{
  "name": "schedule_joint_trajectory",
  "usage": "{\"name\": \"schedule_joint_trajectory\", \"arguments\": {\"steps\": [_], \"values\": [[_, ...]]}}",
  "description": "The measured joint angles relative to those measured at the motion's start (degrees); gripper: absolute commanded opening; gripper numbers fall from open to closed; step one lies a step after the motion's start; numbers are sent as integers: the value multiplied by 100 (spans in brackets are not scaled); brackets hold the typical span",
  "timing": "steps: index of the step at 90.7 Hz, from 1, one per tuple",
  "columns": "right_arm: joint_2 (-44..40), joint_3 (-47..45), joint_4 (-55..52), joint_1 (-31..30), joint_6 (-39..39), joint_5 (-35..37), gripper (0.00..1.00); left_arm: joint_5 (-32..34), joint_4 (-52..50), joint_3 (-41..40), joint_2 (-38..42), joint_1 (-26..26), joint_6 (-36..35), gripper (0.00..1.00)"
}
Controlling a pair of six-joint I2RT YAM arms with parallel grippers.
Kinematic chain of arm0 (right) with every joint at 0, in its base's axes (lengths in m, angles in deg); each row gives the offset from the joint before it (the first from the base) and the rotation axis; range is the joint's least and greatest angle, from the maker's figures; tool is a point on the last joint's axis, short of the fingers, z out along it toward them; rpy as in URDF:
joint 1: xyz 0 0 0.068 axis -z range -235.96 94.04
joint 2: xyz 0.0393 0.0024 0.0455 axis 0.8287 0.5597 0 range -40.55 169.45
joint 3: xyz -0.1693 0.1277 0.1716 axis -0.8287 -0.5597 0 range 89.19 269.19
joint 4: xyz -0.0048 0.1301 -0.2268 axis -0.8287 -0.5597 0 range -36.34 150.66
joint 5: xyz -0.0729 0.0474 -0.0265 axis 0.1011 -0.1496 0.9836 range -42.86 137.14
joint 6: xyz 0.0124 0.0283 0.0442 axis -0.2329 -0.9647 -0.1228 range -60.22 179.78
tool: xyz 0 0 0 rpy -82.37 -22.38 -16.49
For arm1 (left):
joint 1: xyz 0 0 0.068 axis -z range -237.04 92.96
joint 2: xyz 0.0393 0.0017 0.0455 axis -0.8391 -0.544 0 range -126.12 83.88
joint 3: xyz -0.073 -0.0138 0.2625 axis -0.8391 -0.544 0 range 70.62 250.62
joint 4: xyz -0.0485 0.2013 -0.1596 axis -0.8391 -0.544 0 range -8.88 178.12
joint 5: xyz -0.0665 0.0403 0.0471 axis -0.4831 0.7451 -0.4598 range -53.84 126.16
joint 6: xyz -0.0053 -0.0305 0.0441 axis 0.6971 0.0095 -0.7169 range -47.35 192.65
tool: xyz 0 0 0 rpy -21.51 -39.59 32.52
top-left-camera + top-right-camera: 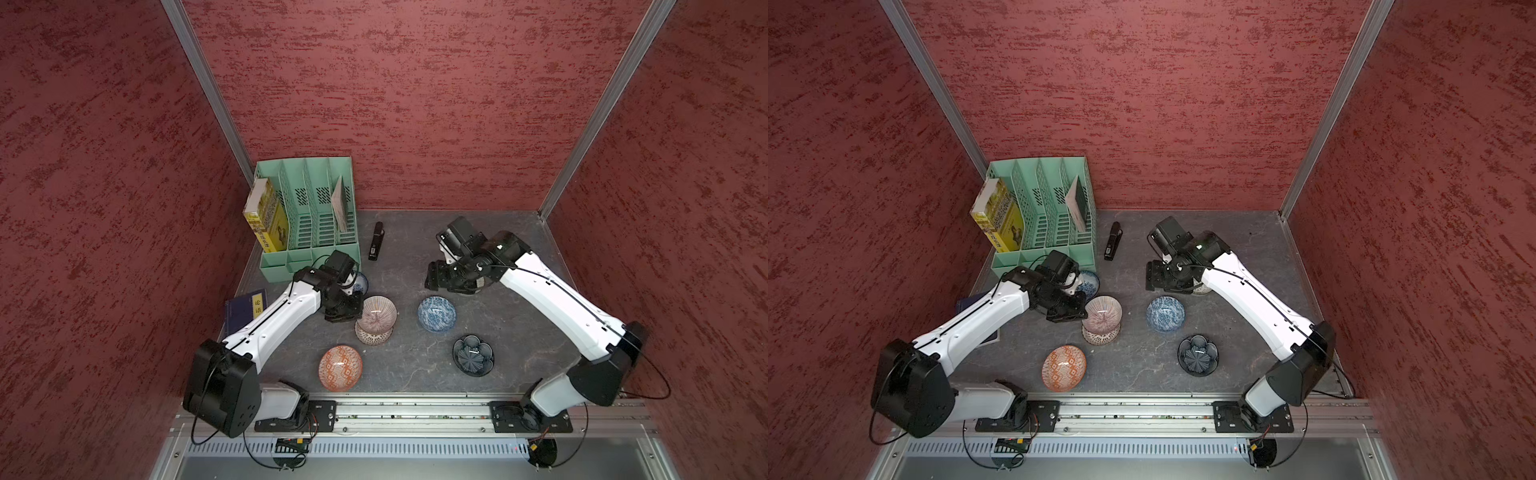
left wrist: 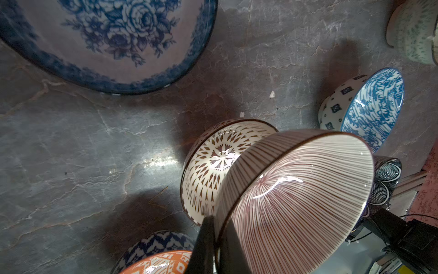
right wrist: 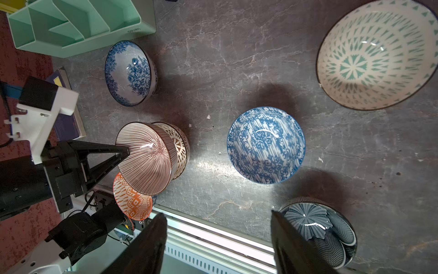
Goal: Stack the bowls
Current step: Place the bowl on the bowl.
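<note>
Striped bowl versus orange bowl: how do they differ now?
The striped bowl is pinched at its rim by the left gripper, over the lattice bowl; the orange bowl sits free on the table. The striped bowl has fine radial lines, the orange bowl geometric blocks. Both are round, but only the orange bowl is upright.

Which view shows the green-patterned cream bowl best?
The right wrist view: the green-patterned cream bowl shows nearly its whole inside. The left wrist view catches only some outer wall at the edge. In both top views the right arm covers nearly all of it.
</note>
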Motion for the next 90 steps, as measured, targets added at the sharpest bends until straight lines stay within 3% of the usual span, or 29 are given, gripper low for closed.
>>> {"name": "schedule_joint_trajectory", "arguments": {"steps": [20,90], "values": [[-20,-214,149,0,-15,-122,67,-2,271,-291,0,0,7,0],[-24,-409,420,2,-42,-321,66,321,509,-466,-2,26,26,0]]}}
